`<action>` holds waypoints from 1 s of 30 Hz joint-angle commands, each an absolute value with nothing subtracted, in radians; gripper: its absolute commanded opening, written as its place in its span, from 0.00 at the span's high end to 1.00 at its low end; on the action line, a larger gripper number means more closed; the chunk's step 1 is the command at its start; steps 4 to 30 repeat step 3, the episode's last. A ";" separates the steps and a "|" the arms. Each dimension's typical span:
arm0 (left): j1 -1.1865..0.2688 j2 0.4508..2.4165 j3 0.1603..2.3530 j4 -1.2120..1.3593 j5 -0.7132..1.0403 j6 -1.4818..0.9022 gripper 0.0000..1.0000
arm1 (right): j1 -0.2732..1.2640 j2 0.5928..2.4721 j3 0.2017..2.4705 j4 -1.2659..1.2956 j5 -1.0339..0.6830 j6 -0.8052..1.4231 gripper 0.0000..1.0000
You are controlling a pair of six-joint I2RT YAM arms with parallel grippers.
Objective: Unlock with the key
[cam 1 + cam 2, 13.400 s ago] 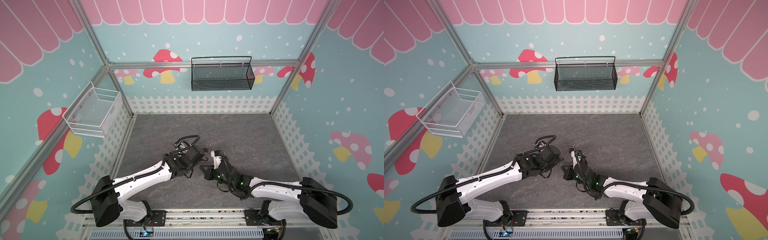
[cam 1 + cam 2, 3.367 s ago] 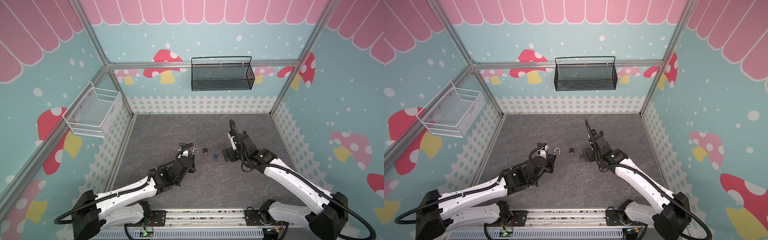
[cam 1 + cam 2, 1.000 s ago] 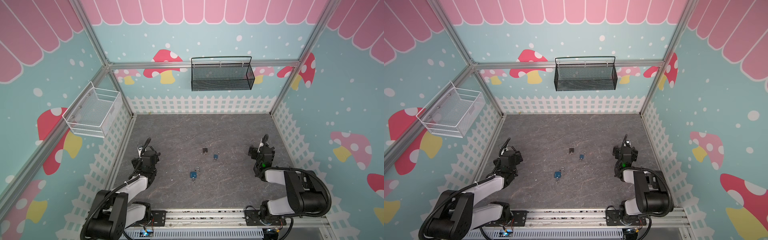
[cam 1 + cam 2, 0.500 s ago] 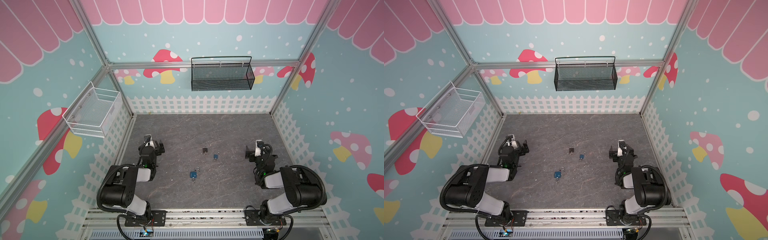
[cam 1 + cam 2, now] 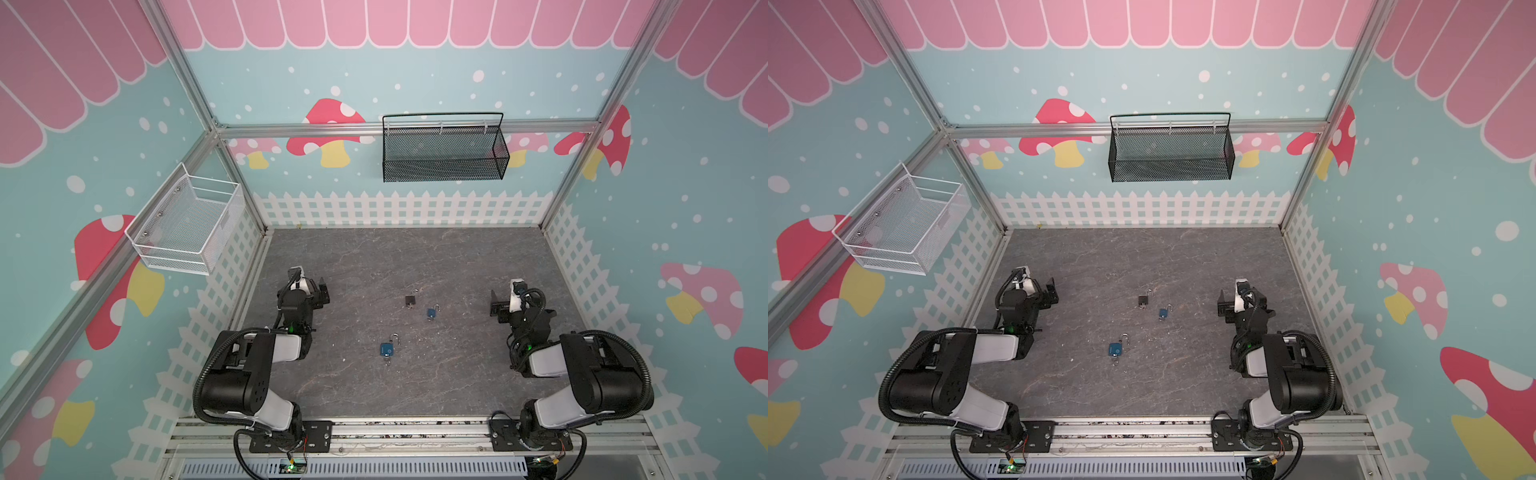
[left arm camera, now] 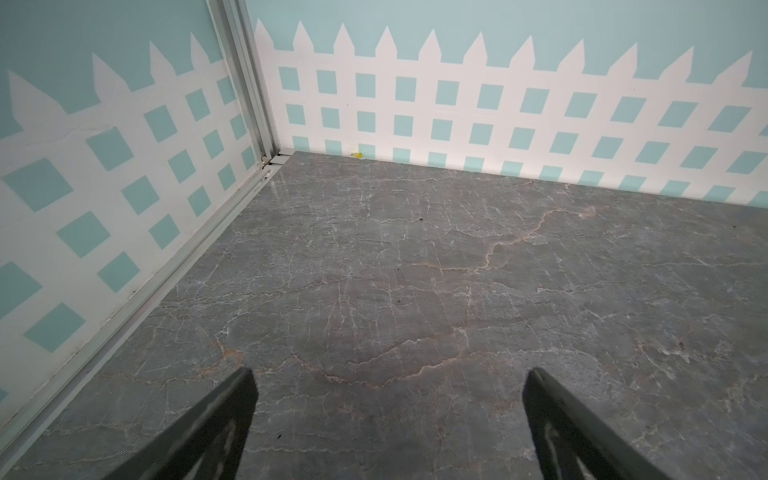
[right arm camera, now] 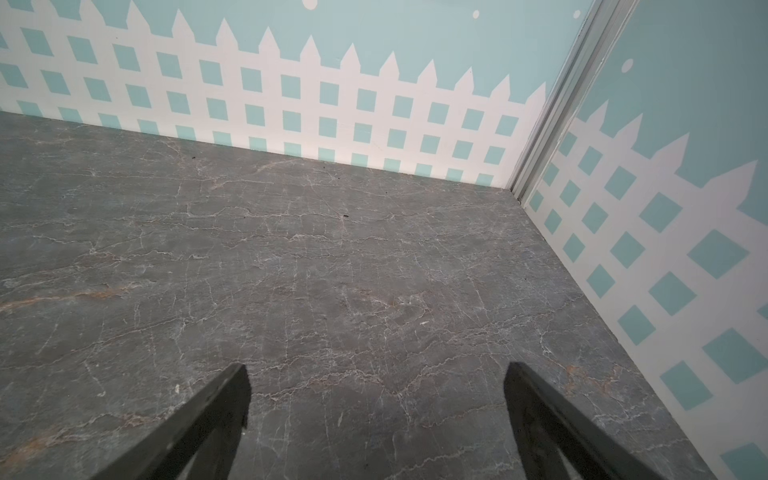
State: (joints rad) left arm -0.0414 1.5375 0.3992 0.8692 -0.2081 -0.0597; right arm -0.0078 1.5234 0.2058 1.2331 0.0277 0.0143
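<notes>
- Where the grey table (image 5: 415, 257) fills the lower middle of both top views, you see three padlocks lying loose on it, none of them held.
- Large blue padlock (image 5: 387, 349) (image 5: 1115, 350): it lies just below the centre of the frame. Its shackle points to the upper right and appears sprung open. A small bit at its lower edge may be the key, but it is too small for you to tell.
- Small blue padlock (image 5: 431, 313) and black padlock (image 5: 410, 300): they lie near each other at mid-frame, above and to the right of the large one, not touching.
- Left gripper (image 5: 321, 292): it sits at the left of the table, near the fence-printed wall (image 5: 232, 282). The left wrist view shows you this gripper (image 6: 386, 380) with jaws spread wide over bare table, holding nothing.
- Right gripper (image 5: 497, 306): it sits at the right of the table, well apart from the padlocks. The right wrist view shows you this gripper (image 7: 376, 374) with jaws likewise wide apart and empty.
</notes>
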 commanded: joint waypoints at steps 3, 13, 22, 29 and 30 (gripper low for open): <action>-0.043 1.536 0.401 0.864 -0.170 -0.037 0.00 | -0.013 1.518 0.216 1.276 0.017 -0.010 0.02; -0.043 1.536 0.401 0.864 -0.170 -0.037 0.00 | -0.013 1.518 0.216 1.276 0.017 -0.010 0.02; -0.043 1.536 0.401 0.864 -0.170 -0.037 0.00 | -0.013 1.518 0.216 1.276 0.017 -0.010 0.02; -0.043 1.536 0.401 0.864 -0.170 -0.037 0.00 | -0.013 1.518 0.216 1.276 0.017 -0.010 0.02; -0.043 1.536 0.401 0.864 -0.170 -0.037 0.00 | -0.013 1.518 0.216 1.276 0.017 -0.010 0.02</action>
